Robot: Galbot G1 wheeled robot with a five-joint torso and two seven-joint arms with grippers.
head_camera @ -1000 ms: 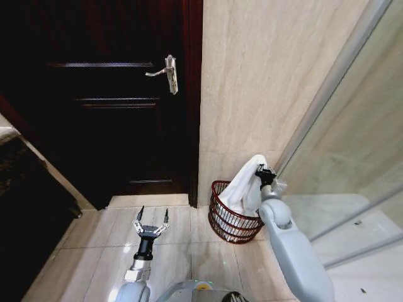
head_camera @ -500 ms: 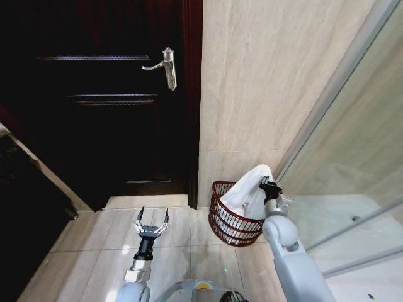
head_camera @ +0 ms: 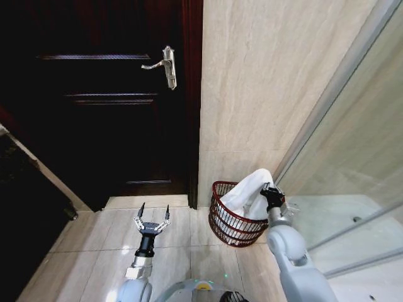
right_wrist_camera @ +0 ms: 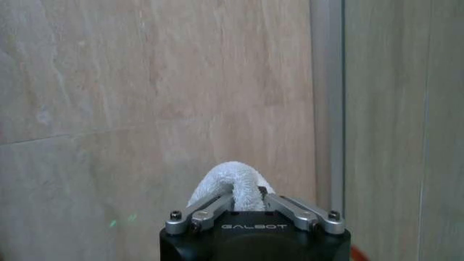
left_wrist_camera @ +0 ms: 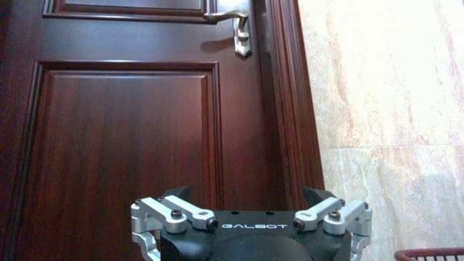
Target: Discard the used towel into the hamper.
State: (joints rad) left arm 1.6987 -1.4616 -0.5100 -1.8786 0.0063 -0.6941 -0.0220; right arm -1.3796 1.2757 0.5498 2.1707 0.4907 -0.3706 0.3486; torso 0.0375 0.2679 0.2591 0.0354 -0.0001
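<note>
Your right gripper (head_camera: 271, 190) clamped on bunched white terry towel (head_camera: 250, 187); fold pinched between fingers in right wrist view (right_wrist_camera: 233, 185). Towel drapes into small round reddish-brown wire hamper (head_camera: 228, 219), gripper just above its far rim. Hamper sits on tiled floor against beige stone wall (head_camera: 264, 82), beside dark wooden door (head_camera: 107, 100). Your left gripper (head_camera: 153, 222) parked low over floor, fingers spread wide, empty.

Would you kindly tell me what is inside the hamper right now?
The white towel hangs into the hamper, pinched at its top by the right gripper. The towel hides anything beneath it.
</note>
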